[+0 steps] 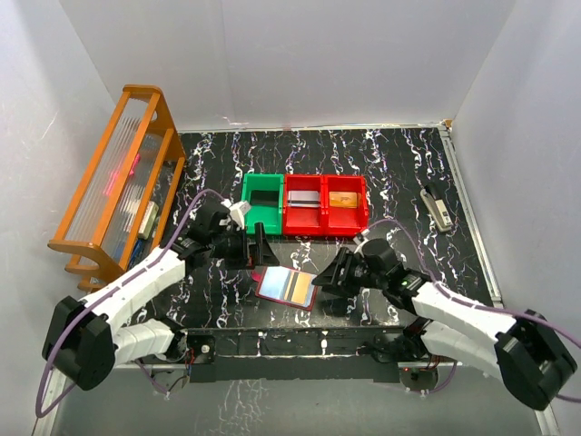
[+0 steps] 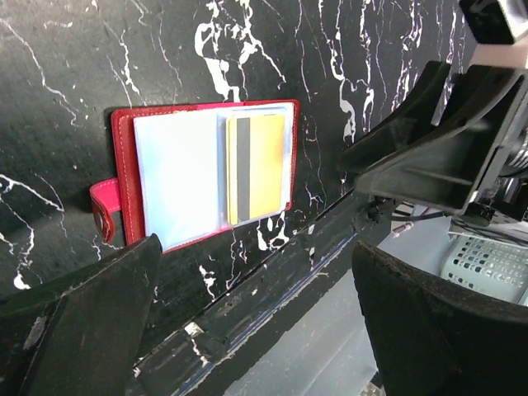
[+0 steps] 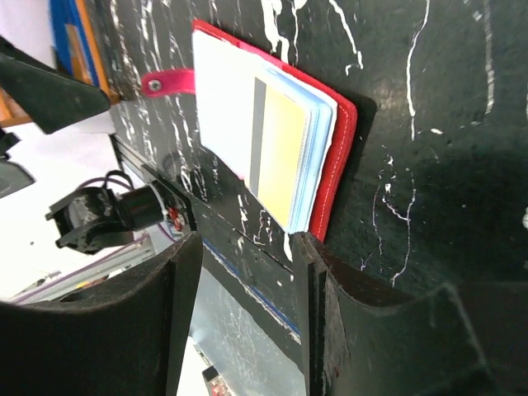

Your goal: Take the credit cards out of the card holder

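Small dark-red bifold card holder (image 1: 286, 288) lies open and flat near the table's near edge, about midway along it and between the two arms. One gold plastic credit card (image 2: 257, 169) with a dark stripe sits inside its pale clear sleeves. Left gripper (image 2: 256, 280) hangs just beside the holder with jaws spread wide and empty, while the right gripper (image 3: 247, 247) hovers at the holder's other side, jaws partly apart, gripping nothing and not touching the card.
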Tool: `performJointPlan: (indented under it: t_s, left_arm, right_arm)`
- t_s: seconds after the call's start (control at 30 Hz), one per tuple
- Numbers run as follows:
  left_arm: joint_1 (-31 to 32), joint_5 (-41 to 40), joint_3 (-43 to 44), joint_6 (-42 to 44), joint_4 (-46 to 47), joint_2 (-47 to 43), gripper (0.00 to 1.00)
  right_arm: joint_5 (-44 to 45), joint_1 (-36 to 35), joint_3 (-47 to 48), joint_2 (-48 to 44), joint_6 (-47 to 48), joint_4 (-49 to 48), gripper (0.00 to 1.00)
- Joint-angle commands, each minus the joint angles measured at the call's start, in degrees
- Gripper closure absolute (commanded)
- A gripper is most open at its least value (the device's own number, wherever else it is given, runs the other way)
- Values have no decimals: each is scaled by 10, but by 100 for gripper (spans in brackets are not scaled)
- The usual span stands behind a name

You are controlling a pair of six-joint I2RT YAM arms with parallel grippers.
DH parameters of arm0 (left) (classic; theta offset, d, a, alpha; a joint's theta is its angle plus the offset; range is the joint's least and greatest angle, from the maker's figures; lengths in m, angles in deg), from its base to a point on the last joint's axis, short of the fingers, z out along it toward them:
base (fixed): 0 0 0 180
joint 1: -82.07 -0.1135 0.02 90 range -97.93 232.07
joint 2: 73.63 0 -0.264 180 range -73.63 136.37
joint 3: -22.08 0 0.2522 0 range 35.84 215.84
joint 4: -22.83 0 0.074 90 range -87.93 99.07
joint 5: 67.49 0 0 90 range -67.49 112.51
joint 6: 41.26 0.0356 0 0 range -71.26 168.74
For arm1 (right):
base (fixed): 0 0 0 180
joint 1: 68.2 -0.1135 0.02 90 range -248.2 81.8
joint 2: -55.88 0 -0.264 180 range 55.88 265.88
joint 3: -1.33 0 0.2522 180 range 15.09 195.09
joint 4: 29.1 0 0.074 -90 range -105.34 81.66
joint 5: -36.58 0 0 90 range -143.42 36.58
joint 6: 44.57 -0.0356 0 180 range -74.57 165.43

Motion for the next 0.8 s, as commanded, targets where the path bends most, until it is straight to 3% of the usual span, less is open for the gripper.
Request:
performJointPlan:
  t_s: [0.0,0.3,0.4,0.63,0.77]
  left_arm:
    - [8,-11,-20,-48,11,-32,1]
    - [9,-25,-59,-91,22,-83,3]
    - [8,-18,-65,-94,32,-76,5]
    - [9,21,-54,-73,35,-39,7]
    - [13,38,-55,-68,50,-15,9]
  right_arm:
    - [68,-66,55,53,-37,-69,54]
    - [108,-154,102,165,-49,-101,62]
    - [134,-167,123,195,-54,-61,70]
    - [226,-168,103,151,-57,11,71]
    - [172,-146,58,154,-58,-67,71]
